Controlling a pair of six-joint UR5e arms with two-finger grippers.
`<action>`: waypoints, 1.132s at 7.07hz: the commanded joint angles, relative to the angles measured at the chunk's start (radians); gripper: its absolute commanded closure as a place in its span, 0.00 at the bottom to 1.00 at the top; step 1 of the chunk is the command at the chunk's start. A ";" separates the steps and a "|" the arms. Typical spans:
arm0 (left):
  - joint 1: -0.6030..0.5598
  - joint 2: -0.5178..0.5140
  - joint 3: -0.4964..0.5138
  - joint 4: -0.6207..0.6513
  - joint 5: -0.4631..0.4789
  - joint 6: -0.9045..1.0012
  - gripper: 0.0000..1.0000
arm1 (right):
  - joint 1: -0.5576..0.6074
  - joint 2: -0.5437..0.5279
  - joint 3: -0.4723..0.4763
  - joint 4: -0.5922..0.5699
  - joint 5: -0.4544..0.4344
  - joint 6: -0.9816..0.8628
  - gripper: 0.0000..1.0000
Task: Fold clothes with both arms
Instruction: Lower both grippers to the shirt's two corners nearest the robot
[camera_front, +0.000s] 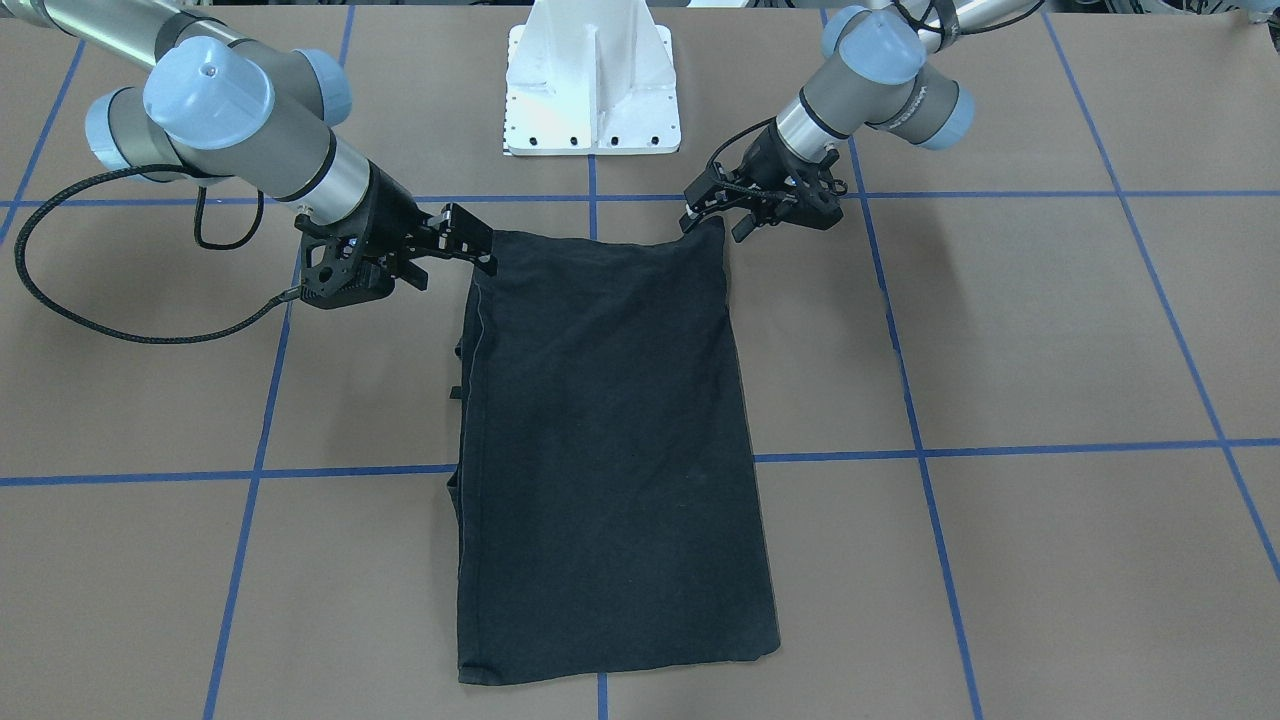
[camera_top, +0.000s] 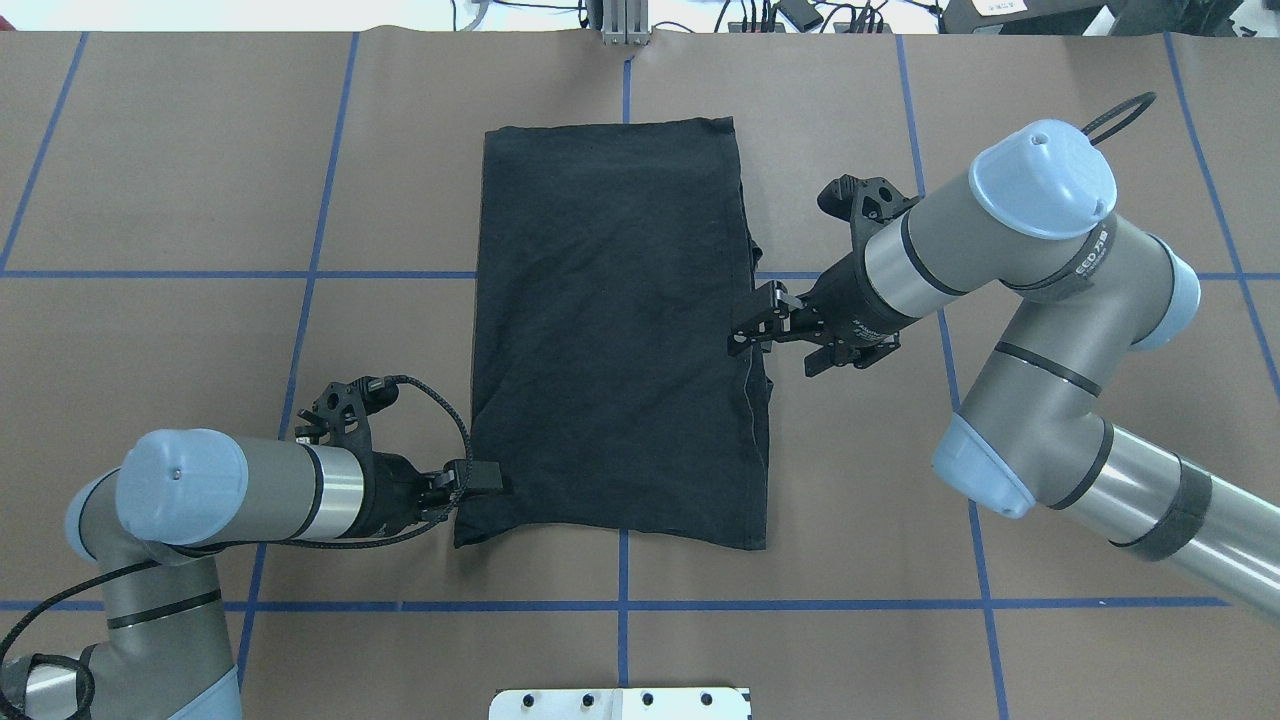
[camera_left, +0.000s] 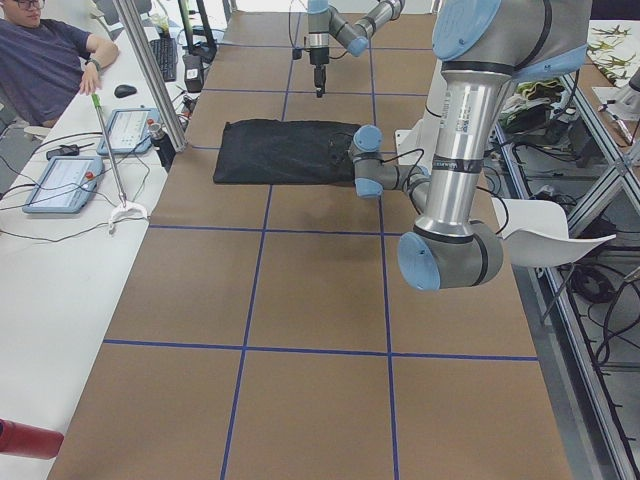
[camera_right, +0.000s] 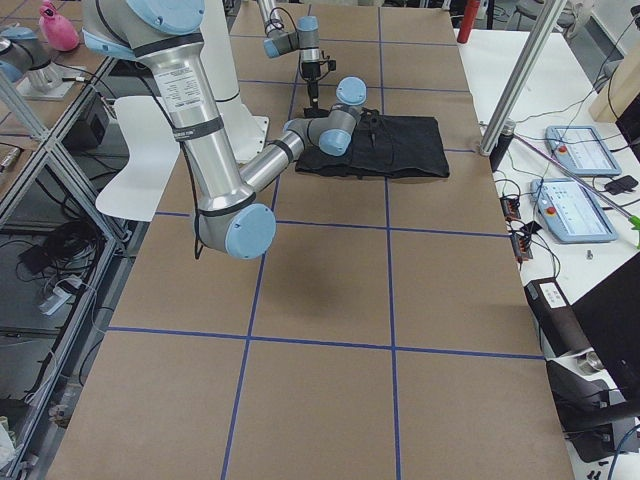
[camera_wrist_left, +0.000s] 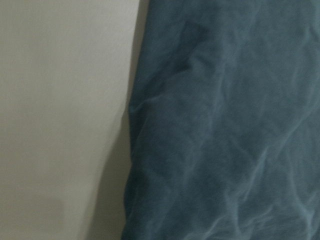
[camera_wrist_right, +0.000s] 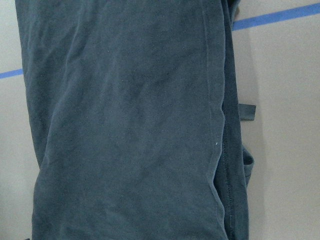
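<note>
Brown paper gridded with blue tape covers the counter (camera_top: 200, 150), and your black T-shirt (camera_top: 610, 330) sits mid-frame in the overhead view. Your left pincer (camera_top: 480, 478) is down at the cloth's lower-left corner, with its wrist camera nearly on the fabric. It has not bitten that corner. Your right pincer (camera_top: 752, 322) hangs with jaws apart, holding nothing, over the right-hand long edge. I read both as set to take the lower short end and carry it over. The black T-shirt lies flat, narrowed to a strip. Its long axis runs top to bottom of that frame, away from the pedestal (camera_top: 620, 703). No logo shows, and you cannot tell which end is the neck.
</note>
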 joint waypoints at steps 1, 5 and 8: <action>0.041 -0.009 0.025 0.001 0.029 0.000 0.00 | 0.000 0.000 -0.001 0.000 0.001 0.000 0.00; 0.049 -0.016 0.016 0.001 0.030 0.000 0.67 | 0.002 -0.001 -0.001 0.000 0.003 0.000 0.00; 0.035 -0.007 -0.036 0.003 0.019 0.000 1.00 | -0.001 -0.021 -0.001 0.000 0.014 0.000 0.00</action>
